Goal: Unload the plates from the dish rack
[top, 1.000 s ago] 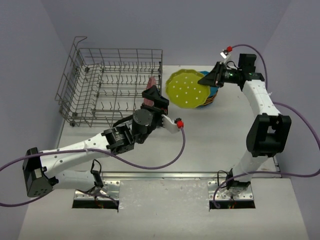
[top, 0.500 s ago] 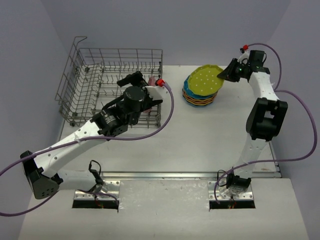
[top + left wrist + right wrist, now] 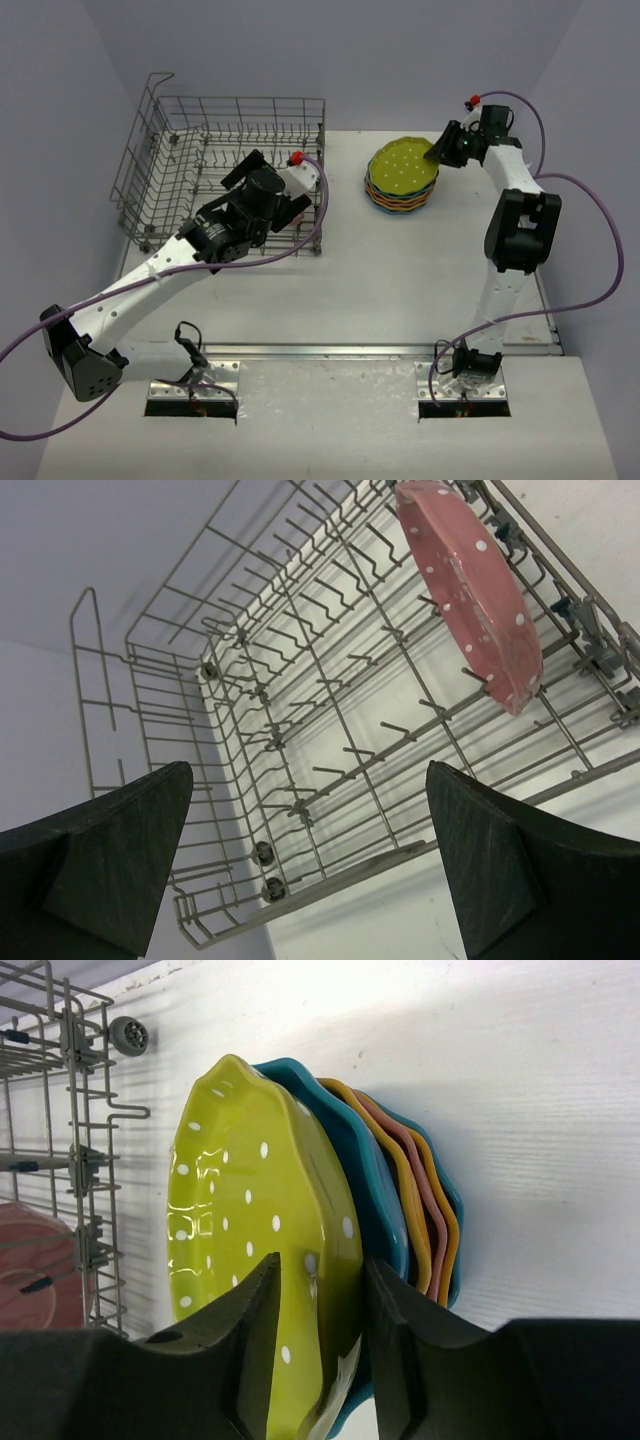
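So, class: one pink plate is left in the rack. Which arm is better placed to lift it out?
Left. The left pincer hangs open over the dish rack, facing the pink plate. The right pincer is across the table, astride the green plate's rim on the stack.

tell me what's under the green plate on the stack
A blue plate, then an orange rim and a pink rim. Only edges show; the green plate covers their faces, so the count is unclear.

The grey wire dish rack (image 3: 170, 160) holds one pink dotted plate (image 3: 470, 590) on edge among the tines by its right wall, while a stack of plates (image 3: 400, 200) lies on the worktop (image 3: 400, 270) just right of it, a yellow-green plate (image 3: 240, 1230) topmost over blue, orange and pink ones.
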Motion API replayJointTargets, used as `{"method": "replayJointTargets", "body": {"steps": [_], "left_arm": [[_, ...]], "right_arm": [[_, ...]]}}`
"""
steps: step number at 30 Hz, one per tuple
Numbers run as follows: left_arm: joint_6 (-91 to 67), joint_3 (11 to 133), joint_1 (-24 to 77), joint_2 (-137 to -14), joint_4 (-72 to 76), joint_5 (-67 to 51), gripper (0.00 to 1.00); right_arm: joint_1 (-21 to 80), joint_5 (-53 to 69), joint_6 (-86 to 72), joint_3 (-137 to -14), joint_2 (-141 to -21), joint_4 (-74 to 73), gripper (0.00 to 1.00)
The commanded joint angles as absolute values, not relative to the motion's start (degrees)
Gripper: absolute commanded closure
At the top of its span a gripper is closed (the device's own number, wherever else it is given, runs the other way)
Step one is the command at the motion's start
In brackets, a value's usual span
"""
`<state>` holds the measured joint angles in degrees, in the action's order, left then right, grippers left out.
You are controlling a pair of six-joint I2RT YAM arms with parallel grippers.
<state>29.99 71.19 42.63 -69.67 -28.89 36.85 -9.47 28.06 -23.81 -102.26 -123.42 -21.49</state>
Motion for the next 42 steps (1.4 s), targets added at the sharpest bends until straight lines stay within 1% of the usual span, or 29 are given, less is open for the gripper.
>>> {"method": "replayJointTargets", "body": {"steps": [1,3,4,7,9,12,17,21,23,27,32,39,41,42], "left_arm": [[23.92,70.90,40.56,-68.32,-30.88,33.04,0.00],[21.78,71.15,39.11,-68.68,-32.24,30.78,0.00],[19.27,71.70,37.87,-69.41,-33.87,27.92,0.00],[15.65,73.91,33.84,-71.54,-36.06,21.93,0.00],[13.05,76.38,31.90,-73.85,-36.92,16.76,0.02],[10.43,79.77,28.96,-77.90,-37.04,10.03,0.10],[6.68,84.46,28.74,-83.17,-35.25,4.01,0.19],[5.39,85.20,28.74,-87.74,-32.11,3.80,0.27],[4.55,85.33,28.78,-89.47,-29.88,4.09,0.29],[3.29,87.28,28.83,-93.59,-28.59,4.71,0.29],[2.42,89.23,28.75,-98.80,-27.87,8.49,0.35],[0.54,91.55,28.41,-104.14,-27.68,14.70,0.52],[-1.54,92.18,27.53,-104.84,-27.94,15.45,0.60],[-1.90,92.52,27.19,-104.92,-28.08,15.66,0.63]], "right_arm": [[-8.67,24.15,-20.41,-104.67,-118.69,-17.52,0.49],[-8.53,23.23,-19.41,-104.45,-117.55,-17.69,0.39],[-8.53,22.27,-18.85,-104.33,-116.00,-17.78,0.30],[-8.37,21.49,-16.76,-104.81,-113.16,-18.41,0.22],[-8.28,20.82,-15.99,-104.85,-110.61,-18.54,0.10],[-7.79,19.57,-14.18,-104.81,-106.33,-18.77,0.01],[-7.63,17.16,-12.62,-102.87,-99.71,-19.84,0.01],[-7.56,16.73,-11.48,-96.12,-93.43,-19.55,0.01],[-7.56,16.31,-10.43,-90.36,-89.14,-18.31,0.01],[-7.56,15.90,-9.33,-82.28,-84.33,-16.75,0.01],[-7.56,16.08,-8.88,-77.17,-80.59,-17.03,0.01],[-7.56,16.43,-9.05,-75.34,-79.02,-17.03,0.01],[-7.56,16.78,-9.14,-75.24,-78.76,-17.31,0.01],[-7.56,16.85,-9.14,-75.10,-78.62,-17.38,0.01]]}}
